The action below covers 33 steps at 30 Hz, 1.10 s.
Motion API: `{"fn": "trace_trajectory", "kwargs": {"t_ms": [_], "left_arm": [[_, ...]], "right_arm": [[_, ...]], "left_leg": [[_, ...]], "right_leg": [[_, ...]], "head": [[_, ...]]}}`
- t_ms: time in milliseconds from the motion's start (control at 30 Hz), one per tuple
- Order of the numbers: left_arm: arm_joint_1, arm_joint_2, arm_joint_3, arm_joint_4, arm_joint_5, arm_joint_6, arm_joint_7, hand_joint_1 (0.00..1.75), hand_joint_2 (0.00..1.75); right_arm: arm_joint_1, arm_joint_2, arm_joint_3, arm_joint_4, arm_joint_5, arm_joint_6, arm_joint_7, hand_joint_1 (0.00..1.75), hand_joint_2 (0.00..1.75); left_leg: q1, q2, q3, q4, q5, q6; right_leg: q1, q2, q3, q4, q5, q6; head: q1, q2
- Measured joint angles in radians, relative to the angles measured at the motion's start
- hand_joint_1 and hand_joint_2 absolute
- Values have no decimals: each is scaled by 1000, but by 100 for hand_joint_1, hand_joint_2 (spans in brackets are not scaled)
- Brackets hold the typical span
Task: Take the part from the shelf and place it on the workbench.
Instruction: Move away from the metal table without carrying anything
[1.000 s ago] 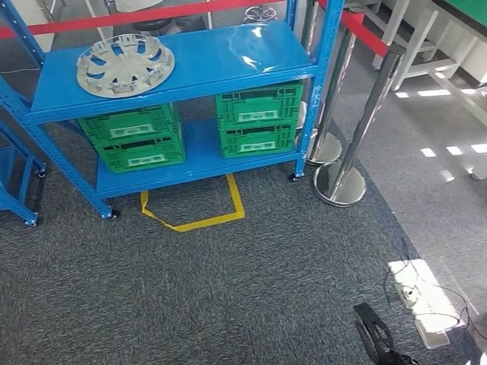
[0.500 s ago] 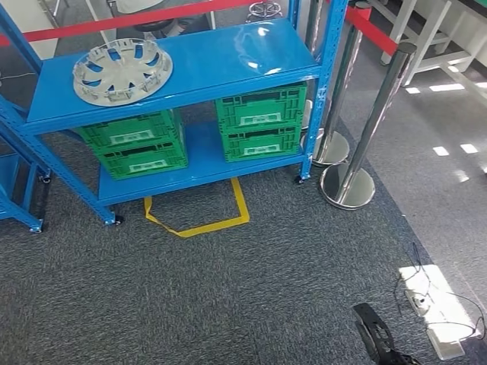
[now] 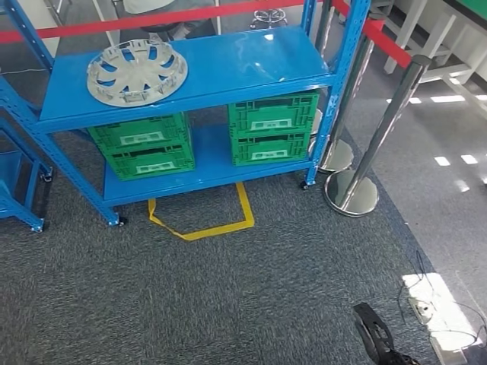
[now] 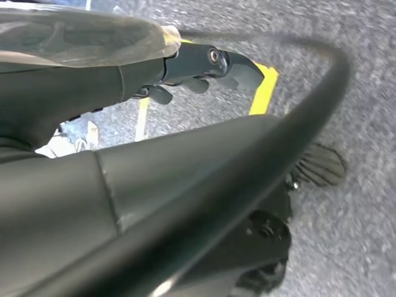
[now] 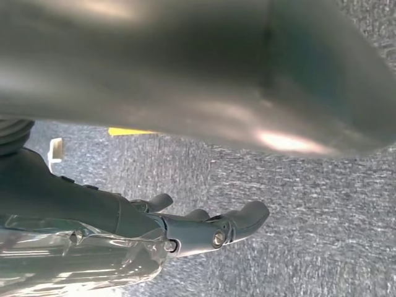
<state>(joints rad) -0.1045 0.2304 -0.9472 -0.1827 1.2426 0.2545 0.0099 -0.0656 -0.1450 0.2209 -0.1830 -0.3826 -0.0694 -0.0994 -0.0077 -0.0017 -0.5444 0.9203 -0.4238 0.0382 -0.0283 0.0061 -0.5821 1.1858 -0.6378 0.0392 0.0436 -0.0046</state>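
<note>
The grey part [image 3: 137,72] lies on the blue shelf [image 3: 230,68], above the green crates [image 3: 141,148]. Wrist views show left hand [image 4: 205,65] and right hand [image 5: 205,229] over carpet, fingers extended, holding nothing.

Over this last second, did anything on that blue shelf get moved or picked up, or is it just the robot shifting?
Only the camera moved: the whole view shifted. The hubcap-like part lies on the top shelf as before, with the green crates below it. The left hand and right hand hang over the carpet, holding nothing, as far as the wrist views show.
</note>
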Motion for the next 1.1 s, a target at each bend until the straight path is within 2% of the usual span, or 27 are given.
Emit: {"fn": "trace_trajectory", "kwargs": {"t_ms": [33, 67, 100, 167, 200, 233, 267, 367, 433, 500, 533, 567, 600, 633, 667, 700, 733, 767, 800, 867, 900, 933, 1033, 1067, 1100], "left_arm": [[0, -1, 0, 0, 0, 0, 0, 0, 0], [0, -3, 0, 0, 1, 1, -1, 0, 0], [1, -5, 0, 0, 1, 2, -1, 0, 0], [1, -7, 0, 0, 2, 3, -1, 0, 0], [1, -8, 0, 0, 2, 4, -1, 0, 0], [0, -7, 0, 0, 2, 5, -1, 0, 0], [-1, -6, 0, 0, 2, 5, -1, 0, 0], [-1, -3, 0, 0, 3, 6, -1, 0, 0], [-2, -2, 0, 0, 3, 5, -1, 0, 0], [-2, -3, 0, 0, 3, 4, -1, 0, 0], [-1, -3, 0, 0, 3, 4, -1, 0, 0], [0, -4, 0, 0, 3, 4, -1, 0, 0], [1, -4, 0, 0, 3, 4, 0, 0, 0], [2, -4, 0, 0, 3, 4, 0, 0, 0], [2, -3, 0, 0, 3, 4, 0, 0, 0], [1, -1, 0, 0, 3, 4, 0, 0, 0], [0, 1, 0, 0, 3, 3, 0, 0, 0], [-1, 3, 0, 0, 3, 3, 0, 0, 0], [-2, 4, 0, 0, 3, 2, 0, 0, 0], [1, 5, 0, 0, 3, -1, -1, 0, 0], [3, 6, 0, 0, 2, -2, -1, 0, 0], [4, 6, 0, 0, 1, -3, -1, 0, 0], [3, 5, 1, 0, 0, -4, -2, 0, 0], [4, 4, 1, 0, 0, -4, -3, 0, 0], [5, 3, 1, 0, 0, -5, -3, 0, 0]], "right_arm": [[1, 0, 0, 0, 0, 0, 0, 0, 0], [2, 0, 1, 0, 0, 1, 1, 0, 0], [2, 0, 2, 0, 0, 1, 1, 0, 0], [2, -1, 2, 0, 0, 1, 1, 0, 0], [1, -1, 2, 0, 0, 1, 1, 0, 0], [0, -2, 2, 0, 0, 1, 1, 0, 0], [0, -2, 3, 1, 0, 1, 1, 0, 0], [2, -2, 4, 0, 0, 4, 1, 0, 0], [1, -2, 4, 0, 0, 5, 1, 0, 0], [0, -2, 5, 0, 0, 6, 1, 0, 0], [0, -2, 5, 0, 0, 6, 1, 0, 0], [1, -2, 6, 0, 0, 6, 1, 0, 0], [1, -2, 7, 0, 0, 6, 1, 0, 0], [0, -2, 7, 0, 0, 6, 1, 0, 0], [0, -2, 7, 0, 0, 6, 1, 0, 0], [0, -2, 8, 0, 0, 6, 0, 0, 0], [0, -1, 8, 0, 0, 6, 0, 0, 0], [-1, -1, 9, -1, 0, 6, 1, 0, 0], [-1, -1, 9, -1, -1, 6, 2, 0, 44], [-2, -1, 10, -1, -5, 7, 6, 0, 131], [-3, -1, 11, -1, -7, 8, 8, 0, 175], [-4, -1, 12, -1, -9, 8, 10, 0, 175], [-4, -2, 12, -1, -13, 8, 15, 0, 175], [-2, -2, 13, -1, -14, 8, 16, 0, 175], [1, -2, 13, -1, -16, 8, 18, 0, 175]], "left_leg": [[-2, -1, 3, 1, -3, 2], [-3, -1, 8, 2, -7, 2], [-4, -2, 12, 5, -12, 1], [-5, -5, 21, 14, -25, -6], [-7, -6, 22, 23, -31, -10], [-9, -7, 19, 29, -36, -15], [-12, -8, 16, 34, -37, -19], [-13, -8, 7, 49, -46, -30], [-8, -6, -31, 125, -84, -43], [-1, -5, -111, 265, -135, -55], [3, -5, -147, 321, -147, -58], [5, -5, -168, 345, -139, -58], [6, -5, -168, 327, -113, -55], [5, -5, -148, 273, -72, -50], [2, -4, -117, 198, -31, -41], [-2, -3, -85, 131, -8, -32], [-6, -1, -59, 80, 0, -23], [-11, 1, -43, 50, -4, -16], [-13, 2, -33, 36, -14, -10], [-12, 1, -5, 8, -15, -2], [-9, 1, 12, -4, -13, 0], [-7, 1, 28, -13, -12, 3], [-5, 0, 58, -20, -26, 7], [-5, -1, 70, -20, -35, 6], [-4, -3, 82, -20, -45, 5]], "right_leg": [[1, 0, -28, 48, -10, 0], [2, 0, -40, 60, 1, 1], [2, 0, -32, 31, 32, 1], [1, 0, 19, -99, 111, 2], [0, 1, 44, -157, 133, 0], [0, 1, 59, -191, 142, -3], [1, 1, 65, -203, 139, -6], [-2, 1, 69, -207, 139, -19], [-7, 0, 72, -211, 135, -28], [-6, -1, 75, -211, 129, -33], [-6, -1, 77, -211, 126, -33], [-6, -1, 81, -211, 122, -33], [-5, -1, 87, -211, 118, -33], [-5, 0, 95, -212, 112, -32], [-5, 0, 102, -214, 107, -31], [-3, 0, 108, -218, 101, -28], [-4, -1, 113, -224, 96, -23], [-5, -2, 122, -231, 96, -18], [-4, -3, 134, -236, 100, -11], [-4, -4, 158, -241, 103, 0], [-4, -5, 154, -223, 96, 3], [-3, -5, 135, -183, 83, 4], [1, -4, 11, 12, 7, 6], [1, -4, -20, 42, -14, 8], [1, -4, -38, 41, -17, 9]], "head": [[2, 0], [3, 0], [4, 0], [6, 0], [8, 0], [8, 0], [8, 0], [4, 0], [-3, 0], [-7, 0], [-7, 0], [-7, 0], [-7, 0], [-8, 0], [-8, 0], [-8, 0], [-8, 0], [-8, 0], [-8, 0], [-7, 0], [-5, 0], [-2, 0], [9, 0], [12, 0], [13, 0]]}}
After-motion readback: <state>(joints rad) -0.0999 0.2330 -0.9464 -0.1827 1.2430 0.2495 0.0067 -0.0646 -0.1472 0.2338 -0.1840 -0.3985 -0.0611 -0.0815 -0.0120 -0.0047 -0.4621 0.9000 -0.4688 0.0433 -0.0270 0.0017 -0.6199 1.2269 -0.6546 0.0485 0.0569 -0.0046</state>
